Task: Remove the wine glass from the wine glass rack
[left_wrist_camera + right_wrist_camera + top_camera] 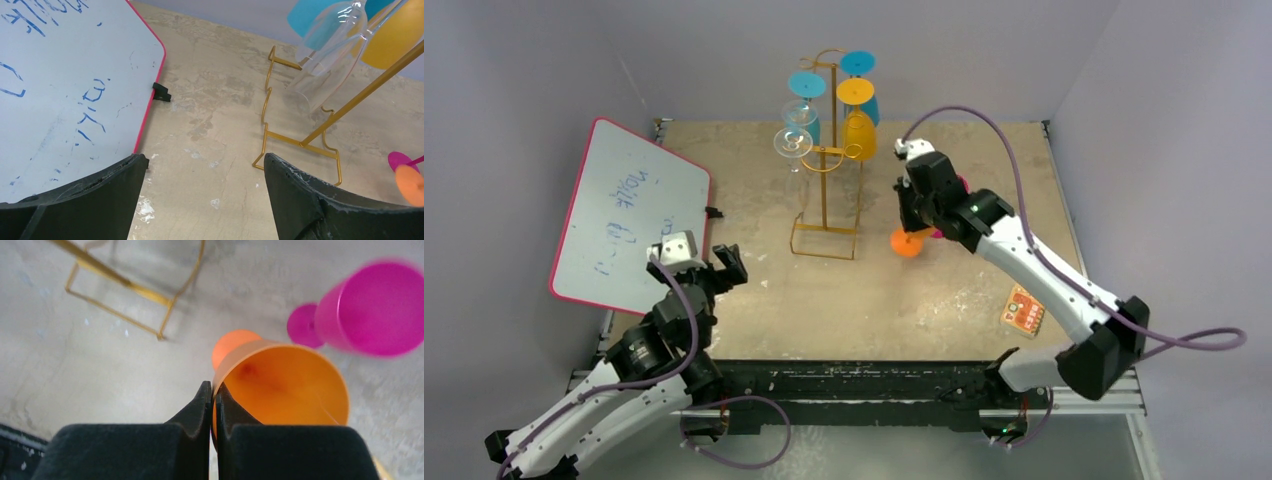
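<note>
Right claw (213,388) pinching rim of orange plastic wine glass (290,390), off tall gold wire rack (828,195). Left claw (204,157) spread wide, empty.

Lab test booth: plain grey walls (524,60), scuffed tabletop (844,300), whiteboard (629,215).

From above, the right arm (1024,255) is hiding most of the orange glass (907,243). The pink glass (372,310) is showing blurred, the rack (360,98) running off-frame.

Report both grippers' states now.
Left gripper: open, empty.
Right gripper: shut on the rim of the orange plastic wine glass.
</note>
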